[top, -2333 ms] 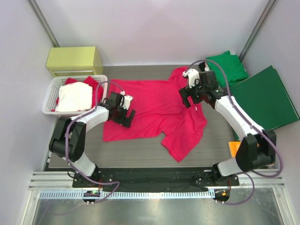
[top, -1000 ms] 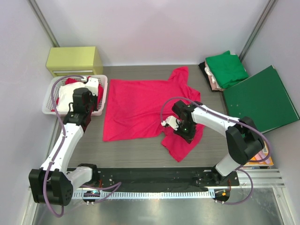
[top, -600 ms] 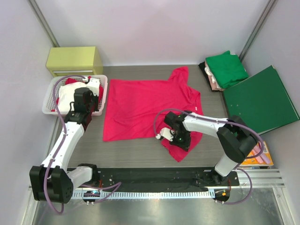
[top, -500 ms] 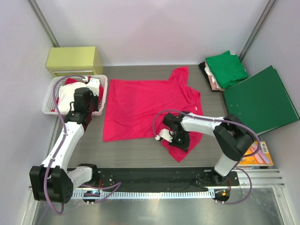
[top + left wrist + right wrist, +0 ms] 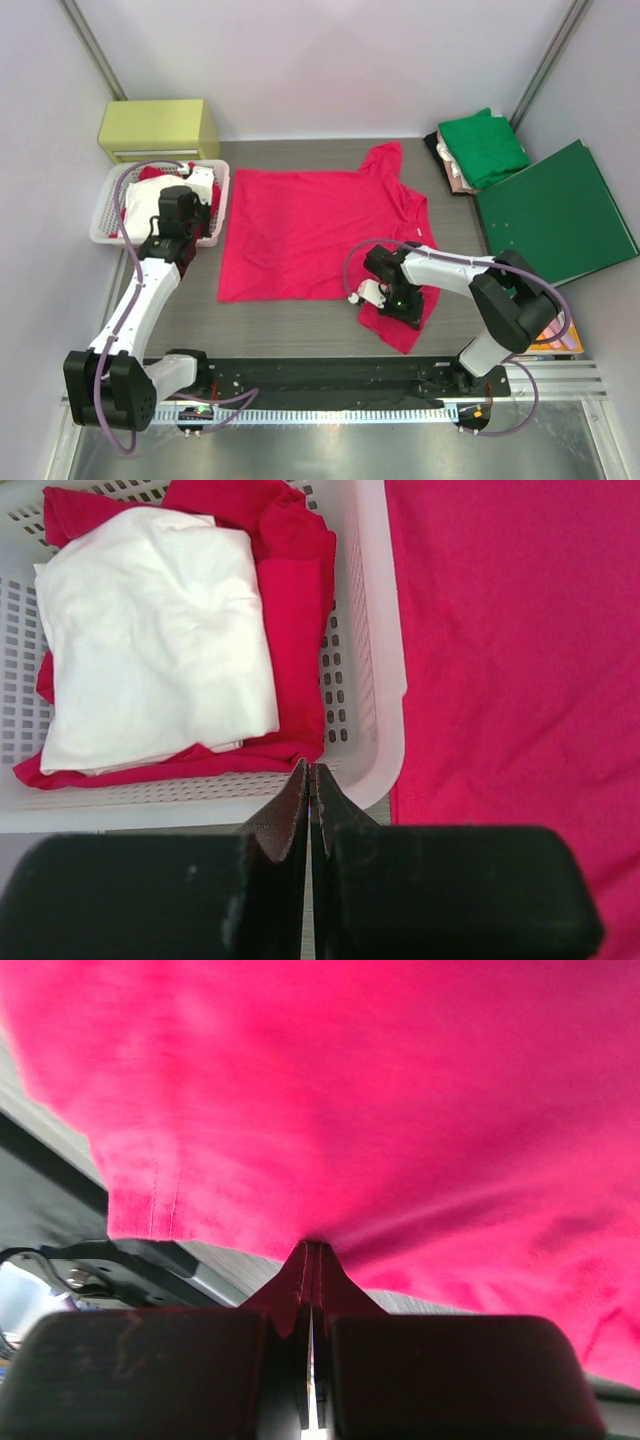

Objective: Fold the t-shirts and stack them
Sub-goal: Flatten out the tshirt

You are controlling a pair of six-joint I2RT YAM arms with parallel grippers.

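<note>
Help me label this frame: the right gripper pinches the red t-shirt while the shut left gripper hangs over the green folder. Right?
Not quite. The left wrist view shows the shut left gripper over the rim of the white basket, not the green folder. The right gripper does pinch the red t-shirt.

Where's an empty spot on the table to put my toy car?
Bare table shows between the red shirt and the black rail, and between the shirt and the green folder. The basket is full; the far right corner is crowded with folded shirts.
</note>
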